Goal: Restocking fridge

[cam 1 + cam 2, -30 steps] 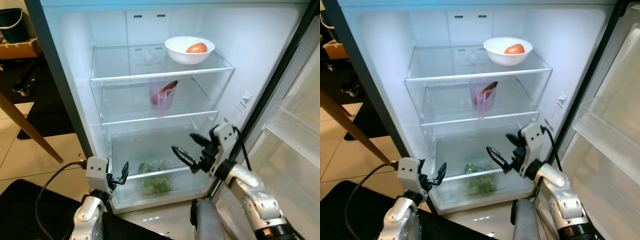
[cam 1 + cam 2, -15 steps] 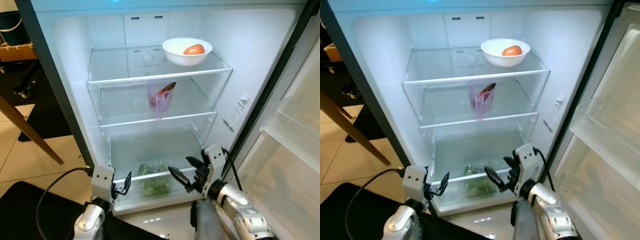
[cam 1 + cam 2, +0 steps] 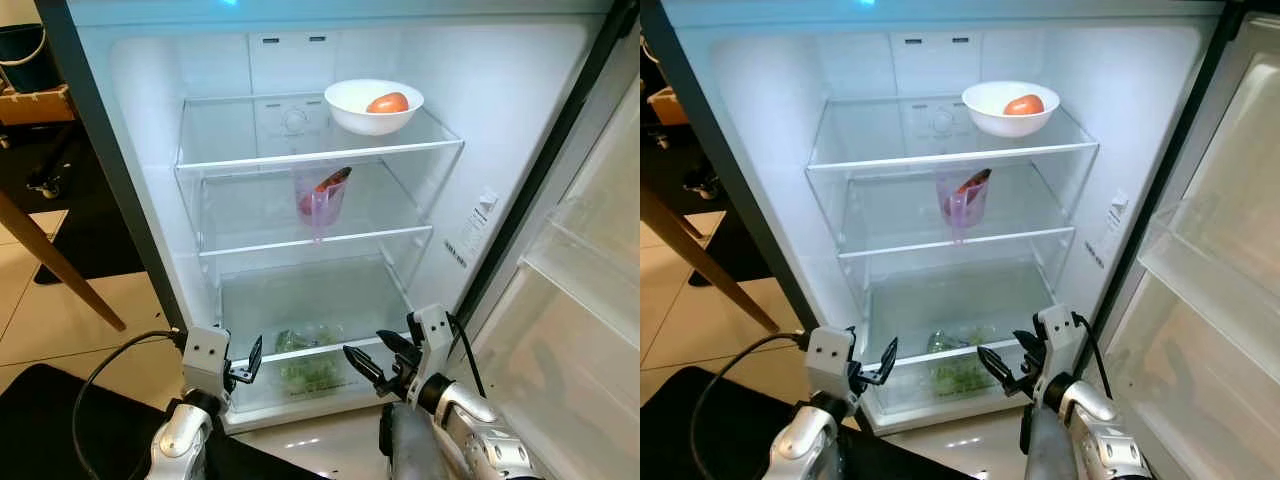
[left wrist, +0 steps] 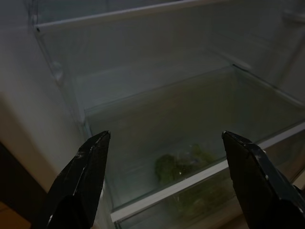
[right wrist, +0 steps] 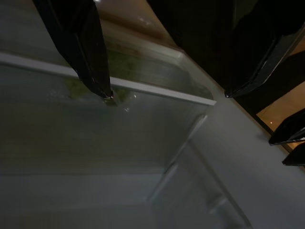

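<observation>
Left eye view: leafy greens (image 3: 308,365) sit just beside spread right gripper (image 3: 370,352).

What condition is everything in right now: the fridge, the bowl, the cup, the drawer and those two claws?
Fridge door: swung open.
White bowl: upright on the top shelf, holding an orange-red fruit.
Purple cup: upright on the middle shelf, something red inside.
Bottom drawer: pushed in, holding leafy greens.
Left gripper: open, holding nothing.
Right gripper: open, holding nothing.
</observation>
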`<state>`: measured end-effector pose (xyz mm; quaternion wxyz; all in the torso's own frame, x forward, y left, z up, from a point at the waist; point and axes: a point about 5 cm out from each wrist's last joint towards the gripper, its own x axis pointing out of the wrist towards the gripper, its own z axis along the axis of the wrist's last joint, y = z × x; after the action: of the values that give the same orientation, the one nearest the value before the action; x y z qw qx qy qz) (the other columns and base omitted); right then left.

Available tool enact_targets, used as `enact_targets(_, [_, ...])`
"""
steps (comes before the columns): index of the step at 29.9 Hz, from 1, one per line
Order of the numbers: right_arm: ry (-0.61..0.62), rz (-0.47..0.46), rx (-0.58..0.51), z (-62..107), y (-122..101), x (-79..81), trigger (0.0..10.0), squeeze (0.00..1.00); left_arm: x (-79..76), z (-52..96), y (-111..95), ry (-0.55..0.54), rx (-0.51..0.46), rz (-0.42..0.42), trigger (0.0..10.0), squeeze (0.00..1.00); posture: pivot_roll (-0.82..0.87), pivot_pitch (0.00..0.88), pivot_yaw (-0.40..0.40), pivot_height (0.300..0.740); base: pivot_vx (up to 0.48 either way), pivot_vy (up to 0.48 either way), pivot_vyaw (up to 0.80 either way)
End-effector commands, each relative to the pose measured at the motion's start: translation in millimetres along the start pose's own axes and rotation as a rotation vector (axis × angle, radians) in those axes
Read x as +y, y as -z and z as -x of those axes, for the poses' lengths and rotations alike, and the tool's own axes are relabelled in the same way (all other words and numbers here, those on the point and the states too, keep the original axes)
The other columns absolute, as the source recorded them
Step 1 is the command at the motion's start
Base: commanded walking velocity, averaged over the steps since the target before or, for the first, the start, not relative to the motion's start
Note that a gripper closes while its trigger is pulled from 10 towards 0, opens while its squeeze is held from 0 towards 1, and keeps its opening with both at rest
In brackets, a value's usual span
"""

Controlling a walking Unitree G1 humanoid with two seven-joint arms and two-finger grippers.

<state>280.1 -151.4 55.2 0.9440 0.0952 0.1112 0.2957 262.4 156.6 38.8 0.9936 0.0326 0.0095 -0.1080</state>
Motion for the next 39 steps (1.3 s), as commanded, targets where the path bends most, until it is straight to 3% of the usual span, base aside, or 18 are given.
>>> enact_targets(1, [0.012, -0.014, -0.01, 1.8, 1.5, -3.5, 10.0, 0.0, -2.8, 1.4, 3.3, 0.009, 0.01, -0.009, 10.0, 0.0, -0.04, 0.027, -0.008, 0.491, 0.0, 0.0, 0.0])
enact_targets(12, [0.014, -0.014, 0.0, 1.9, 7.0, -6.4, 10.0, 0.0, -3.9, 5.3, 10.4, 0.015, 0.04, -0.014, 10.0, 0.0, -0.04, 0.017, -0.013, 0.546, 0.0, 0.0, 0.0])
enact_targets(18, [0.055, -0.013, 0.044, 5.3, 17.9, -11.9, 10.0, 0.0, -5.4, 8.5, 14.8, 0.023, 0.059, -0.02, 10.0, 0.0, -0.04, 0.013, -0.016, 0.551, 0.0, 0.0, 0.0])
enact_targets(27, [0.045, -0.047, 0.02, 8.8, 21.5, -14.2, 10.0, 0.0, -6.6, 12.1, 21.3, 0.033, 0.085, -0.028, 10.0, 0.0, -0.04, 0.014, -0.016, 0.565, 0.0, 0.0, 0.0])
enact_targets(39, [0.181, -0.097, 0.153, 29.1, 58.8, -28.2, 10.0, 0.0, -8.7, 22.4, 35.0, 0.046, 0.143, -0.042, 10.0, 0.0, -0.04, 0.014, -0.015, 0.609, 0.0, 0.0, 0.0])
